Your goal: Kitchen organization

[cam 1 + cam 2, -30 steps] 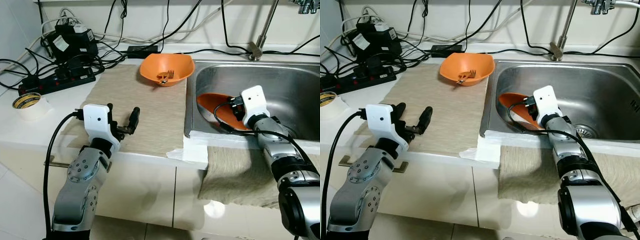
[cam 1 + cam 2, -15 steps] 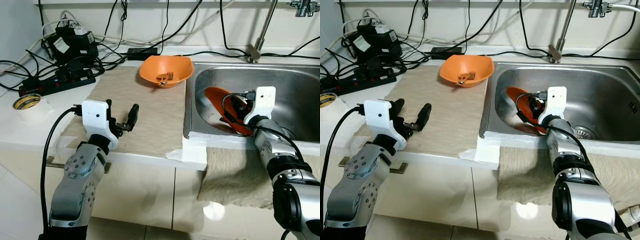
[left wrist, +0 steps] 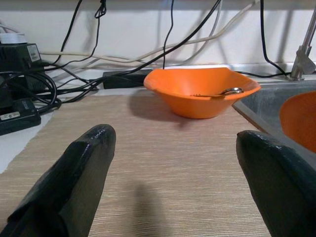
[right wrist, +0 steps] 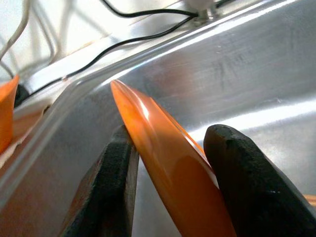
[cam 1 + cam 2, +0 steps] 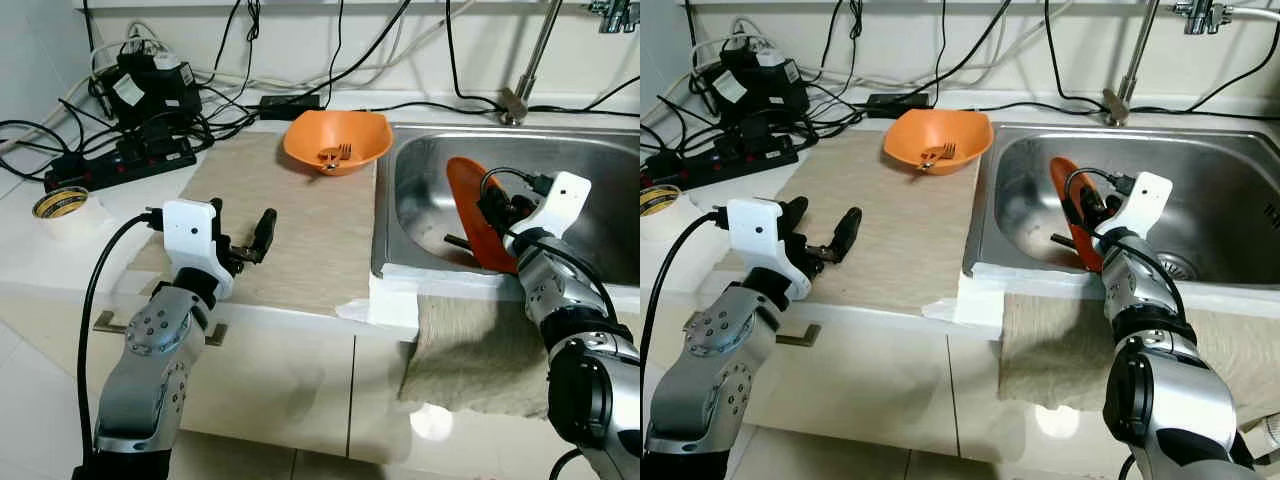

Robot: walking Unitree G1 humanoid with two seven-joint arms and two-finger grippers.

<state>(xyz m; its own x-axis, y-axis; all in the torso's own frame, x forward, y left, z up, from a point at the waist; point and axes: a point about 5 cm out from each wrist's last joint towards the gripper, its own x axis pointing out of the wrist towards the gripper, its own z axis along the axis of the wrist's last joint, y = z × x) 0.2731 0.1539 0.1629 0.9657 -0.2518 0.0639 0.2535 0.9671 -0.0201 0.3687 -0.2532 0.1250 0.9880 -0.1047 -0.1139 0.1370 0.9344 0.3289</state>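
Observation:
An orange plate (image 5: 468,205) stands almost on edge inside the steel sink (image 5: 480,137), and my right gripper (image 5: 497,212) is shut on its rim. In the right wrist view the two black fingers (image 4: 116,173) clamp the plate (image 4: 168,148) from both sides. An orange bowl (image 5: 335,139) with a fork (image 5: 334,154) in it sits at the far edge of the beige mat (image 5: 300,215). My left gripper (image 5: 243,228) hovers open over the near part of the mat, with nothing between its fingers (image 3: 84,163).
Tangled cables, a power strip (image 5: 110,160) and black adapters crowd the back left of the counter. A roll of tape (image 5: 60,204) lies at the left. A faucet (image 5: 526,68) rises behind the sink. A beige cloth (image 5: 480,350) hangs over the front edge.
My right gripper has swung to the right and tipped the orange plate from lying slanted in the sink to standing nearly upright. The left arm has hardly moved.

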